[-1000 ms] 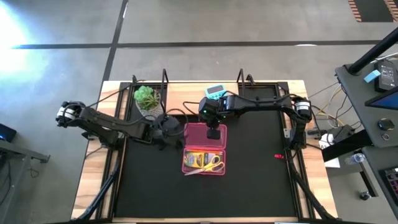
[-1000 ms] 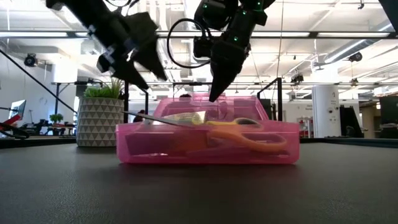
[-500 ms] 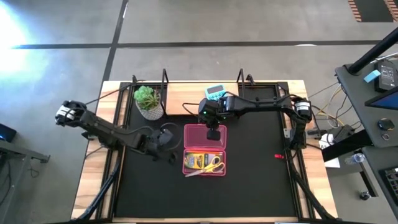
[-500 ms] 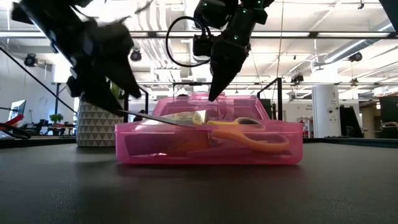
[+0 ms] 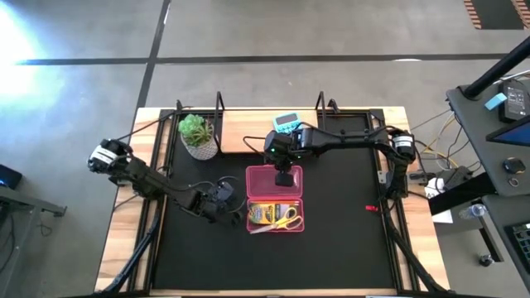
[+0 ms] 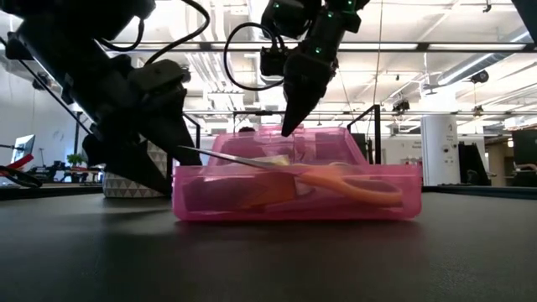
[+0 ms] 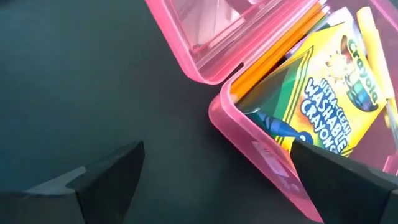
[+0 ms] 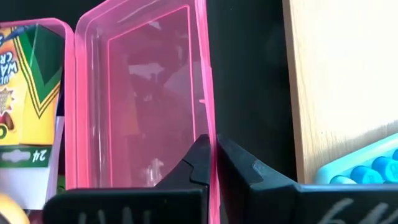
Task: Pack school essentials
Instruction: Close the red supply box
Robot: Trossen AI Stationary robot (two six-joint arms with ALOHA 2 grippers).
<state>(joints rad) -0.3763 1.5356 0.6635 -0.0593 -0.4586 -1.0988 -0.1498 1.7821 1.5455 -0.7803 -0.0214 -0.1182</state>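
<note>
Black matting covers the bench. Right tool (image 5: 286,176) pinches the pink case's (image 5: 274,199) raised lid edge, steadying it open; crayon box (image 7: 323,87), scissors (image 5: 282,219) and pencils (image 7: 280,50) lie inside. Left tool (image 5: 233,213), spread wide and empty, nudges the case's near corner.

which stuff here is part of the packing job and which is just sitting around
Part of the job:
pink case, open
crayon box, in the case
orange pencils, in the case
yellow-handled scissors, in the case
right gripper, pinching the lid's rim
left gripper, open beside the case

Just sitting around:
potted plant
light-blue calculator
small red item on the mat
</note>
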